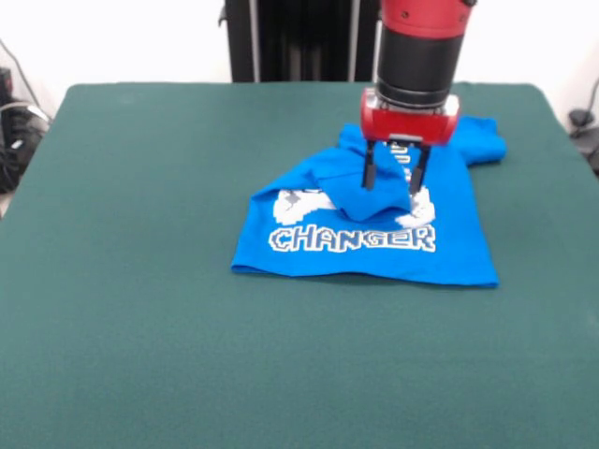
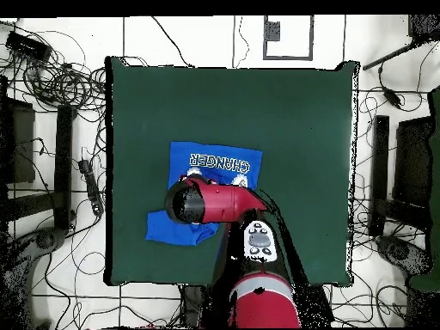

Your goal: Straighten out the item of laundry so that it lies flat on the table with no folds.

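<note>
Dark green felt-like cloth is covering the large rectangular table [image 1: 140, 355], and its bare front stretch is lying closest to the camera. Beyond that, toward the table's far right part, the small bright blue short-sleeved T-shirt [image 1: 449, 253] is lying with its white pixel-style "CHANGER" lettering facing up along its near hem. The shirt's near half is lying fairly flat. Its far half is bunching, with a fold of blue cloth doubling forward over the upper print, and one sleeve is sticking out to the right of the shirt's body.

Directly above the shirt's middle, the red and black gripper [image 1: 396, 173] is pointing straight down. Its two dark fingers are standing wide apart over the raised ridge of folded cloth, not pinching it.

From here, a pinch could be catching both layers together, so lifting might be dragging the whole shirt along the table rather than opening the fold. A thin grip could also be slipping off, letting the fold drop back.
</note>
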You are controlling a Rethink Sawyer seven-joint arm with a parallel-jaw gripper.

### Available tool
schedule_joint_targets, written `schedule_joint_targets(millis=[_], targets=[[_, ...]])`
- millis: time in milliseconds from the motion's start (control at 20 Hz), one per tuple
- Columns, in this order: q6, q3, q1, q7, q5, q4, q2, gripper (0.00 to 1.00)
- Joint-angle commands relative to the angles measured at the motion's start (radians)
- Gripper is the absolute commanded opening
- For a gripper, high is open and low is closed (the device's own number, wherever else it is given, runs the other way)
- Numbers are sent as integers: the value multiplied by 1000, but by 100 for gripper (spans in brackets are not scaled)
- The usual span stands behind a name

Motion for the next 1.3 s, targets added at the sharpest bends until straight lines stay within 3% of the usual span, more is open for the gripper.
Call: schedule_joint_targets(millis=[50, 600, 1300], targets=[[2, 118, 28, 59, -24, -44, 62, 100], [-39, 135, 10, 47, -38, -56, 112, 100], [0, 155, 20, 72, -31, -27, 67, 100]])
